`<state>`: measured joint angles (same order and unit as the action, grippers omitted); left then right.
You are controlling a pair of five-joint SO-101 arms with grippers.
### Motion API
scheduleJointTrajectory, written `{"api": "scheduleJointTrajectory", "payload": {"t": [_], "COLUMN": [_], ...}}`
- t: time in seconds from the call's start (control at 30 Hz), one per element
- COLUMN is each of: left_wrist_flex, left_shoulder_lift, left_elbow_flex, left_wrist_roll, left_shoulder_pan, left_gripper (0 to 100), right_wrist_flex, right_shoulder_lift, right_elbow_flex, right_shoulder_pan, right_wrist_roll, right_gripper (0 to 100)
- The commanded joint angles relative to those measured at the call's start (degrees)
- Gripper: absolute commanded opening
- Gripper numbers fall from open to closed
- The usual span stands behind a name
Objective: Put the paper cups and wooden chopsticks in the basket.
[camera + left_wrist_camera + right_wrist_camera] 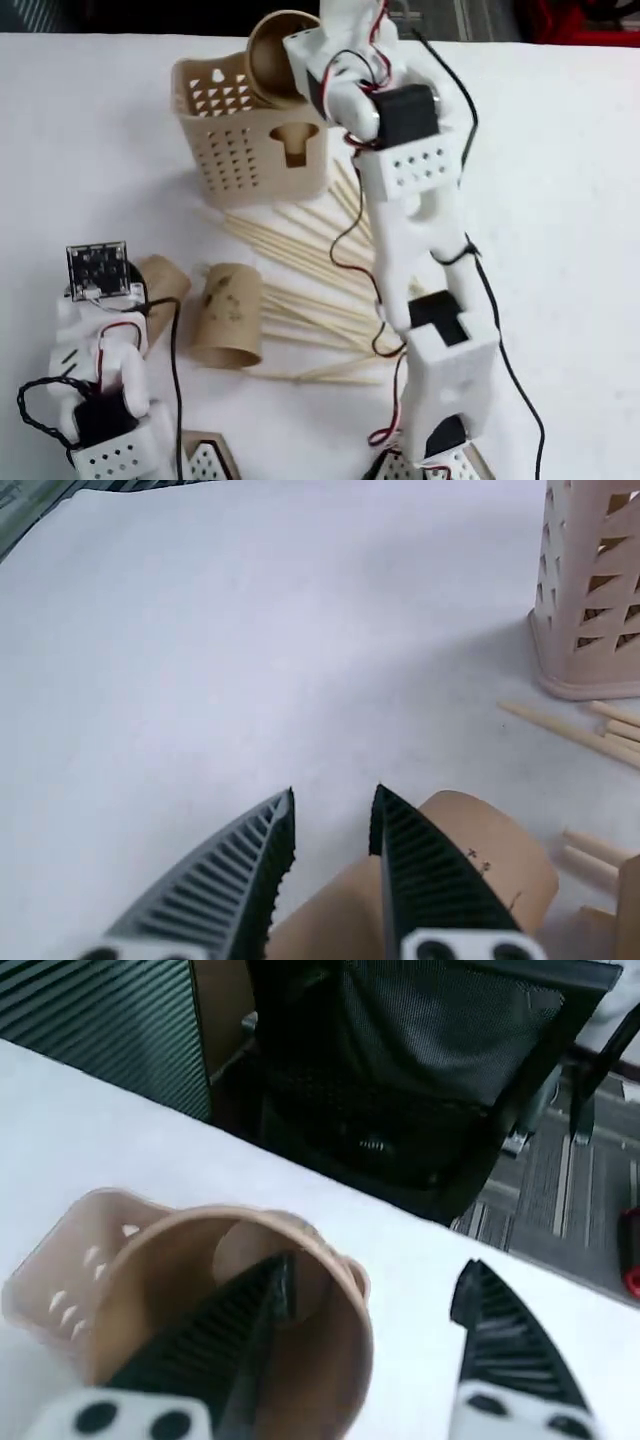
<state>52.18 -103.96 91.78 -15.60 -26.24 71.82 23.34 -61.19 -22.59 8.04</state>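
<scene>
Right gripper (pixel 375 1280) is held wide open at the basket (pixel 250 150). One finger is set inside a paper cup (pixel 170 1290) that is tilted at the basket's rim, and the other finger is kept well clear of the cup wall. Left gripper (pixel 333 800) is opened only narrowly just above a second cup (pixel 480 860), which is laid on its side on the table (pixel 560 200). A third cup (pixel 228 312) is laid just beside it, at the edge of the chopsticks (pixel 310 260), which are fanned out between the cups and the basket.

One brown paper cup (pixel 270 50) tilts at the upright beige basket's (pixel 240 150) rim. A second cup (pixel 228 315) and a third cup (pixel 166 283) lie sideways beside fanned wooden chopsticks (pixel 300 255).
</scene>
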Motion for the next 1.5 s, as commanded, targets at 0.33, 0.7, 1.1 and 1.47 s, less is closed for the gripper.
{"api": "scheduleJointTrajectory", "payload": {"t": [0.33,0.7,1.1,1.47], "left_wrist_flex": [0.18,0.18,-0.18,-0.18], "left_shoulder_lift": [-0.75,-0.75,-0.66,-0.66], "left_elbow_flex": [-0.35,-0.35,0.35,0.35], "left_wrist_roll": [0.44,0.44,0.44,0.44], "left_shoulder_pan": [-0.22,-0.22,-0.22,-0.22], "left_gripper": [14,14,14,14], "right_wrist_flex": [-13.58,-14.02,-13.05,12.79], "right_shoulder_lift": [1.54,3.03,4.97,-6.99], "right_elbow_flex": [-2.02,-0.70,-0.53,-0.44], "right_shoulder_pan": [-3.38,-3.91,-3.74,-4.09], "right_wrist_roll": [-0.09,0.00,0.00,0.09], "right_gripper": [26.2,26.2,26.2,26.2]}}
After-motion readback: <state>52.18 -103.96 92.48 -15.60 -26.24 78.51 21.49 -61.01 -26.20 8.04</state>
